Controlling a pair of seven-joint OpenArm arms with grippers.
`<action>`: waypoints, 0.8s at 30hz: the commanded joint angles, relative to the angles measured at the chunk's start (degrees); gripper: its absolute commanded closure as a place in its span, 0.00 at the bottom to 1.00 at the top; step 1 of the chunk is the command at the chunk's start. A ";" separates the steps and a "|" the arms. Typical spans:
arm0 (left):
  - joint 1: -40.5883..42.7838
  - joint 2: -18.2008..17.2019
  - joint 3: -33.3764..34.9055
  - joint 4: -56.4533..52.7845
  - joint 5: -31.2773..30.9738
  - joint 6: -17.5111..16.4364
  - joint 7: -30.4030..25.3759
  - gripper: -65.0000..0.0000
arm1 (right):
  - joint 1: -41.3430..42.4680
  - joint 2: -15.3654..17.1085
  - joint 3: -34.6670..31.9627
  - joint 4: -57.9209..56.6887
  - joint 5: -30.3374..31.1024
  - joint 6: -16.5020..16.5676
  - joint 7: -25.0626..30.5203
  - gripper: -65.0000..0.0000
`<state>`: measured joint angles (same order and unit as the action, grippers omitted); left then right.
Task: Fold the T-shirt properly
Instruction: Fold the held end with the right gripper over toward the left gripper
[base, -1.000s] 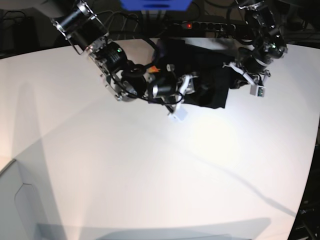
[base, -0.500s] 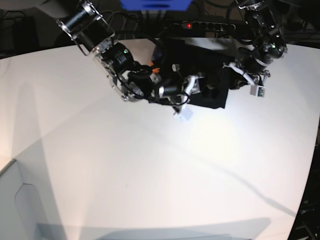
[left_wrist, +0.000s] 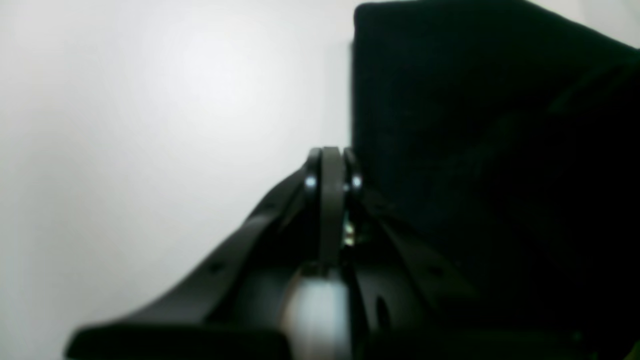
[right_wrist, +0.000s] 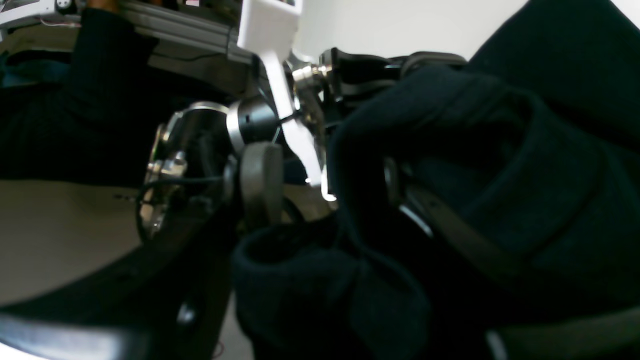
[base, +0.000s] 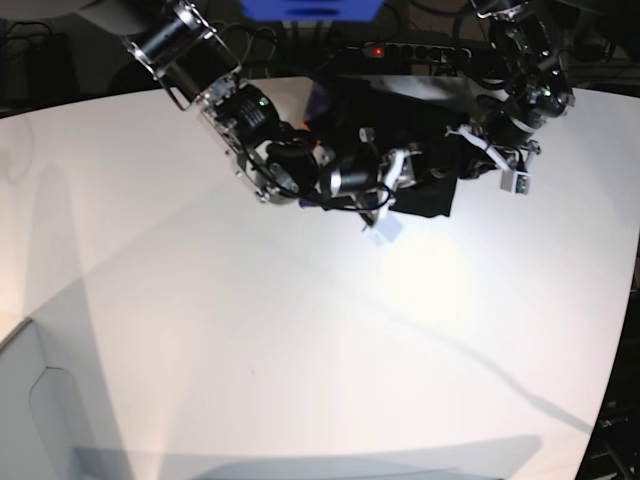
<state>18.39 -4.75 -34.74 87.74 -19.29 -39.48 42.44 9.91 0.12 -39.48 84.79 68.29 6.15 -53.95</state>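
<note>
T-shirt (base: 420, 150) — black, bunched on the white table (base: 250, 340) at its far edge. Right gripper (right_wrist: 325, 170) — jaws part open at a thick fold of T-shirt fabric. Left gripper (left_wrist: 330, 165) — fingers pressed together, holding nothing, just beside the T-shirt's edge.

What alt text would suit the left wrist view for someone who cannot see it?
A shut black gripper reaches up from the bottom edge, right beside the straight edge of a black T-shirt lying on a white table. The picture is blurry.
</note>
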 joint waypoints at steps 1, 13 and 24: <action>0.73 -0.13 0.15 -0.76 4.74 0.67 4.99 1.00 | 1.12 -1.22 0.14 0.96 1.73 1.54 0.72 0.59; 0.82 -0.13 0.15 -0.67 4.74 0.58 4.99 1.00 | 3.14 -1.75 0.06 0.96 1.47 1.45 0.55 0.53; 0.82 -0.13 0.15 -0.67 4.74 0.58 4.99 1.00 | 2.70 -1.31 0.06 0.88 1.47 1.54 0.64 0.46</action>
<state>18.39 -4.75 -34.74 87.74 -19.14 -39.48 42.39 11.68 -0.62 -39.66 84.77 68.14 6.15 -53.95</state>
